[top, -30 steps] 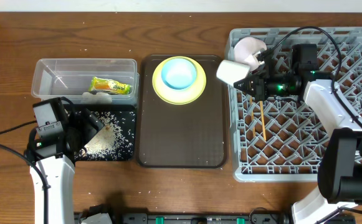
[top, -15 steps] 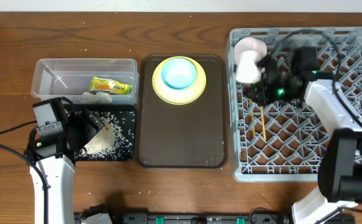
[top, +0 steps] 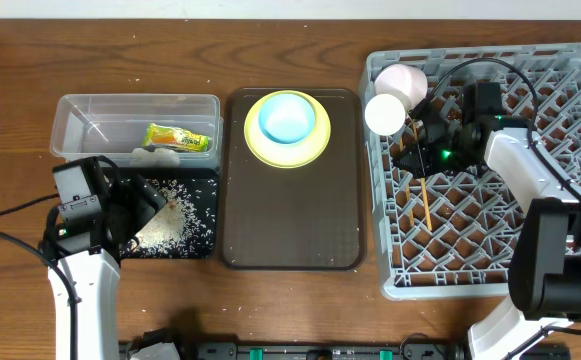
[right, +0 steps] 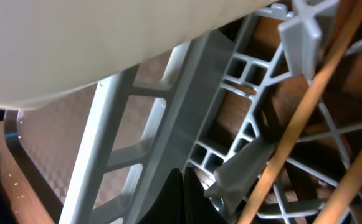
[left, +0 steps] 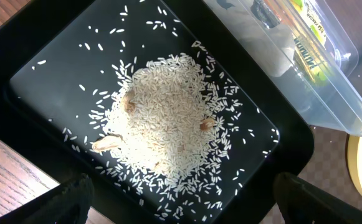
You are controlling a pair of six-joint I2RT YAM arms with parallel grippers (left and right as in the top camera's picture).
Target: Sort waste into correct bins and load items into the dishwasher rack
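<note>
The grey dishwasher rack [top: 530,250] is on the right. The small white cup [top: 385,113] sits at its left wall, next to the pinkish-outside bowl [top: 402,78]. My right gripper [top: 413,132] is shut just right of the cup. In the right wrist view its fingers [right: 184,186] are pressed together with nothing between them, and the cup [right: 75,43] is above them. The chopsticks [top: 422,195] lie in the rack. My left gripper [left: 184,202] is open over the rice [left: 165,118] in the black tray [top: 205,245]. The wrapper [top: 178,137] and tissue [top: 158,155] are in the clear tub [top: 70,115].
The dark brown serving tray [top: 290,220] lies between the bins and the rack. It carries the yellow plate [top: 315,150] with the light blue bowl [top: 288,118] on it. Cables trail from both arms.
My right gripper nudged the white cup at the rack's left wall. The cup now shows its closed bottom upward. The left arm has not moved.
</note>
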